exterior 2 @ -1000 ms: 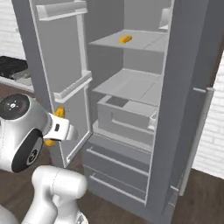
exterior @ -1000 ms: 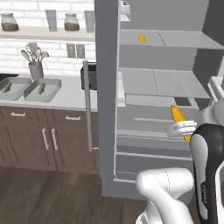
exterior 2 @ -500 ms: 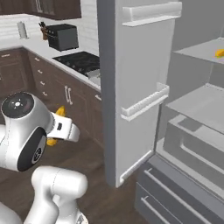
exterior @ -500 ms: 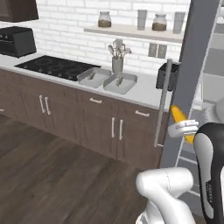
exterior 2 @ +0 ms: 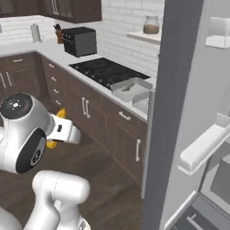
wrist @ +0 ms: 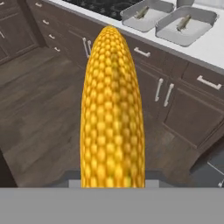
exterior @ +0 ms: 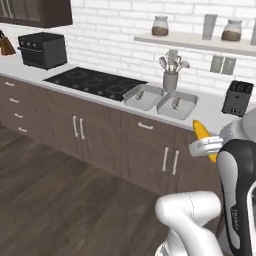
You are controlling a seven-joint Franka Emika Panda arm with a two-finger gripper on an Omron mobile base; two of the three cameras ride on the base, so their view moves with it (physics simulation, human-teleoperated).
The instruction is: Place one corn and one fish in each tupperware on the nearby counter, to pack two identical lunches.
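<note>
Right now the gripper [exterior: 204, 146] is clamped on a corn [exterior: 202, 134], held in the air in front of the dark cabinets [exterior: 125, 150] and well short of the counter [exterior: 210, 116]. From the hand camera the cob [wrist: 112, 113] runs straight up the middle, its base at the fingers and its tip pointing toward the two trays. From the right base camera just a bit of yellow [exterior 2: 53, 143] peeks out around the white hand. Both tupperware trays sit side by side on the counter, touching or nearly so, just right of the black cooktop [exterior: 95, 82] and in front of the grey utensil cup [exterior: 170, 80]. The left tray [exterior: 143, 96] holds one fish [exterior: 140, 94], and the right tray [exterior: 177, 104] holds another fish [exterior: 176, 103]; in the hand view each fish lies slanted across its tray, left [wrist: 141, 12] and right [wrist: 183, 21]. A black toaster [exterior: 237, 98] stands further right on the counter, a dark toaster oven [exterior: 43, 50] at the far left. Jars [exterior: 160, 25] stand on the wall shelf [exterior: 195, 44] above. An open fridge door [exterior 2: 179, 112] fills the right side of the right base view.
</note>
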